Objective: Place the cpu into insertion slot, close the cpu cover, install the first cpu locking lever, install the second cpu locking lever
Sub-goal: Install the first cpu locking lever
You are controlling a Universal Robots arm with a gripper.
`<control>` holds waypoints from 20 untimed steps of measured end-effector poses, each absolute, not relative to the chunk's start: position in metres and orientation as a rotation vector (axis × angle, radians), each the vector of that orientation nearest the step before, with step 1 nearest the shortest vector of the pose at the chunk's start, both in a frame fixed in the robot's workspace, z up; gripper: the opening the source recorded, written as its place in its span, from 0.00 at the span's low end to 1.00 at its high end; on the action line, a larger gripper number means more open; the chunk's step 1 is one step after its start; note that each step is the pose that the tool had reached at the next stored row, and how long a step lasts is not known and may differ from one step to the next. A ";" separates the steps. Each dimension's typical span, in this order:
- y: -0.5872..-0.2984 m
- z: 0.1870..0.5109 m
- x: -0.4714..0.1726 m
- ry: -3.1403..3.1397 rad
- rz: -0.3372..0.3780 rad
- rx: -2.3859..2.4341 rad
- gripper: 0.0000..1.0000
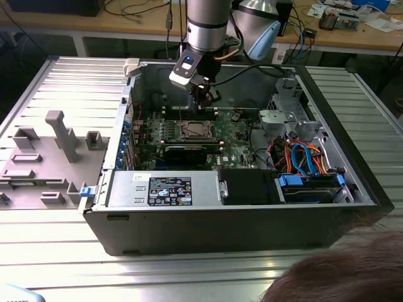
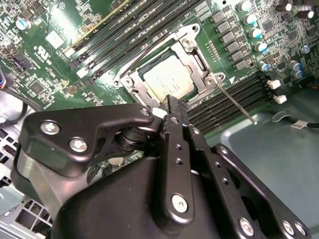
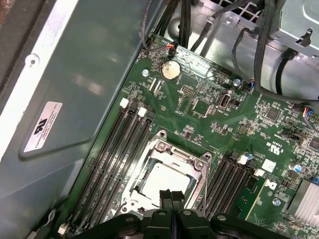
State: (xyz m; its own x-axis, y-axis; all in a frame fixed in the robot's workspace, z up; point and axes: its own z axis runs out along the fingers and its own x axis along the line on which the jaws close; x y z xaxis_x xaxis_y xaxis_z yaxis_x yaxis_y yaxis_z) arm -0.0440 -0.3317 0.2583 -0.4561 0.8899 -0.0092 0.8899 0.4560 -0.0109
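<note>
The cpu [image 2: 168, 79] lies flat in the insertion slot [image 1: 192, 130] on the green board, its silver-grey top showing through the window of the cpu cover [image 2: 133, 82]. The cover lies down over the chip. A thin metal locking lever [image 2: 238, 103] sticks out from one socket corner across the memory slots. My gripper [image 2: 172, 105] is shut with nothing in it, its black tips just above the socket's edge. In the first wrist view the gripper [image 3: 171, 194] hovers over the cpu [image 3: 162, 180] and the cover [image 3: 164, 152]. In the exterior view the gripper [image 1: 206, 97] hangs above the socket.
The board sits inside an open computer case [image 1: 352, 182] with tall walls. Memory slots [image 3: 112, 159] flank the socket. A black card [image 1: 189, 151] lies in front of it, with a drive cage and cables [image 1: 302, 157] at the exterior view's right. A grey plastic fixture [image 1: 56, 135] stands on the table.
</note>
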 end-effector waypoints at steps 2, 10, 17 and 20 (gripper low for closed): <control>-0.332 0.258 -0.044 2.687 -0.022 1.624 0.11; -0.332 0.258 -0.044 2.724 -0.022 1.560 0.11; -0.332 0.258 -0.044 2.758 -0.022 1.498 0.11; -0.332 0.258 -0.044 2.769 -0.022 1.478 0.11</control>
State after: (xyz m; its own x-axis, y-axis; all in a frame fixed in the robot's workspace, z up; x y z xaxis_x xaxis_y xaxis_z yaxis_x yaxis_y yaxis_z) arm -0.0440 -0.3317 0.2583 -0.5562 0.8310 -0.0092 0.8310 0.5562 -0.0109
